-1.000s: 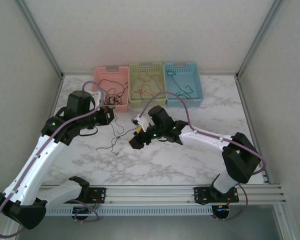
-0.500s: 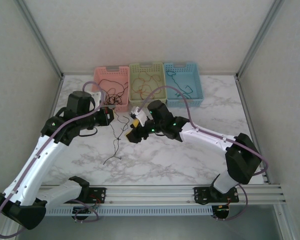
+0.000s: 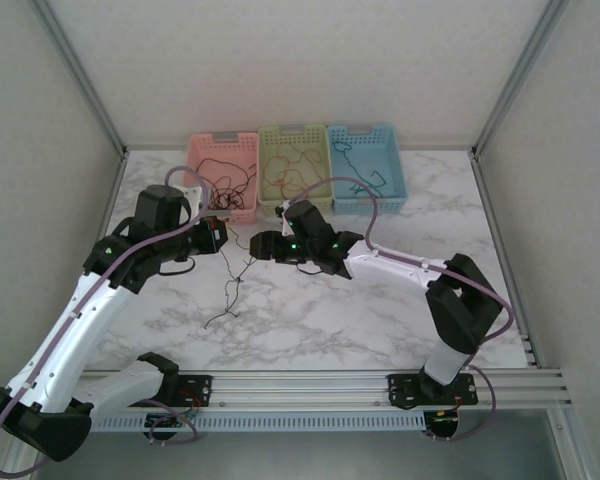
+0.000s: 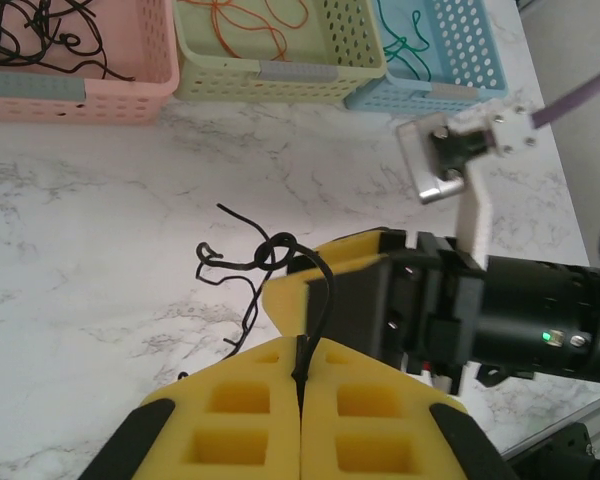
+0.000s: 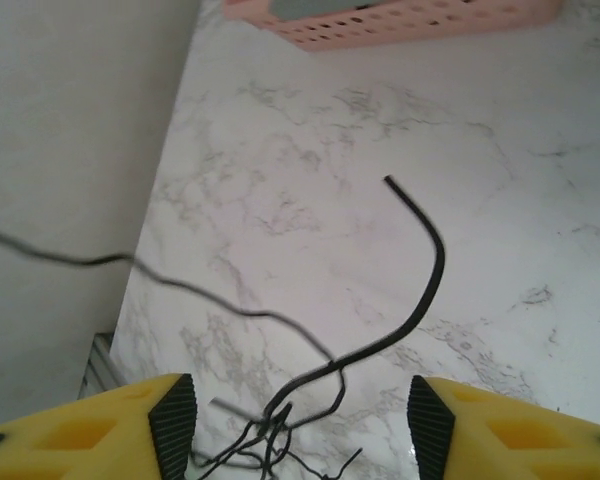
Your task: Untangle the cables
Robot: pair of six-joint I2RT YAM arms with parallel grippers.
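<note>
Your left gripper (image 4: 302,368) pinches black cable (image 4: 318,295). Your right gripper (image 5: 295,428) is spread, knot (image 5: 268,437) low between fingers. Other cables (image 4: 250,18) sorted in baskets (image 3: 295,131), upper frame; knot left to undo.

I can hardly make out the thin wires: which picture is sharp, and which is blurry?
Top view: soft, even, slightly hazy light, so the black wire is only a faint line on the marble. Left wrist view: crisp, with the wire and the left gripper both sharp. Right wrist view: one strand near the lens is smeared grey, while the curved end is sharper.
</note>
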